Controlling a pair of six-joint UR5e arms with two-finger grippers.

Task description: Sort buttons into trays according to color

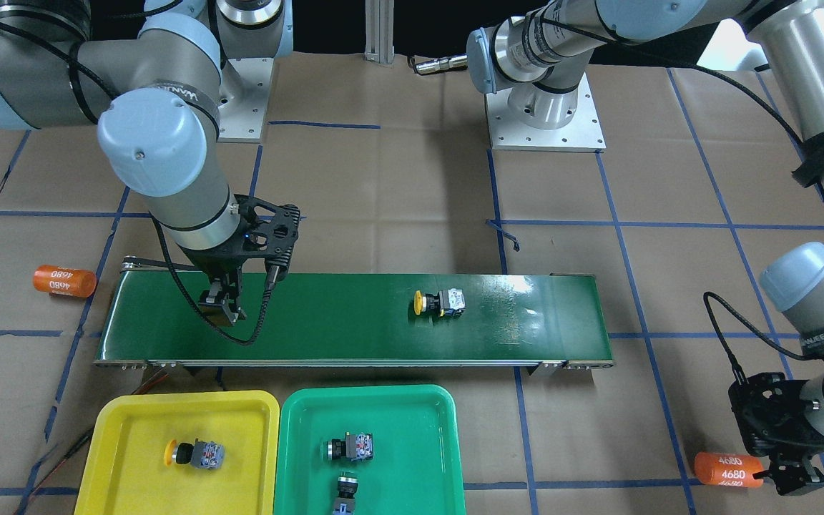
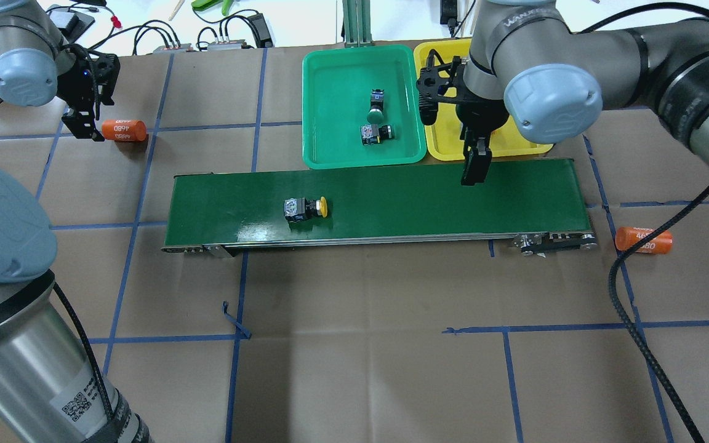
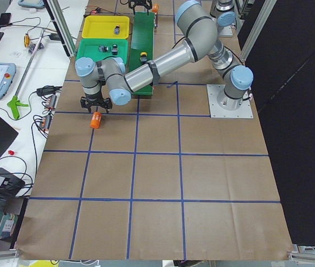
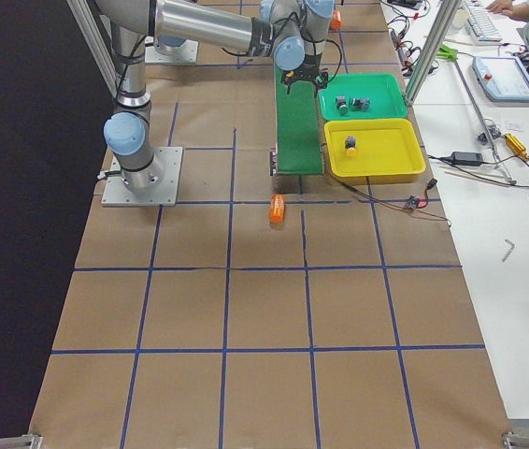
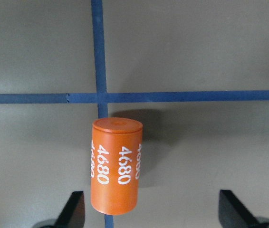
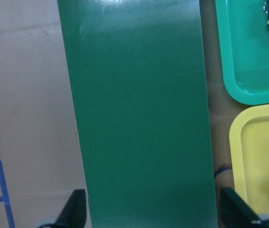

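Note:
A yellow-capped button [image 1: 439, 302] lies on its side on the dark-green conveyor belt [image 1: 526, 322]; it also shows in the overhead view [image 2: 305, 208]. Another yellow button [image 1: 196, 453] lies in the yellow tray [image 1: 126, 429]. Two green buttons [image 1: 350, 447] [image 1: 345, 490] lie in the green tray [image 1: 419, 429]. My right gripper [image 1: 220, 304] hangs open and empty over the belt's end near the trays, far from the belt button; its wrist view [image 6: 151, 211] shows bare belt. My left gripper [image 1: 791, 476] is open and low over the table, off the belt.
An orange cylinder printed "4680" [image 5: 116, 166] lies in front of my left gripper's open fingers. A second orange cylinder [image 1: 64, 280] lies beyond the belt's other end. Brown paper with blue tape lines covers the table. The arm bases stand behind the belt.

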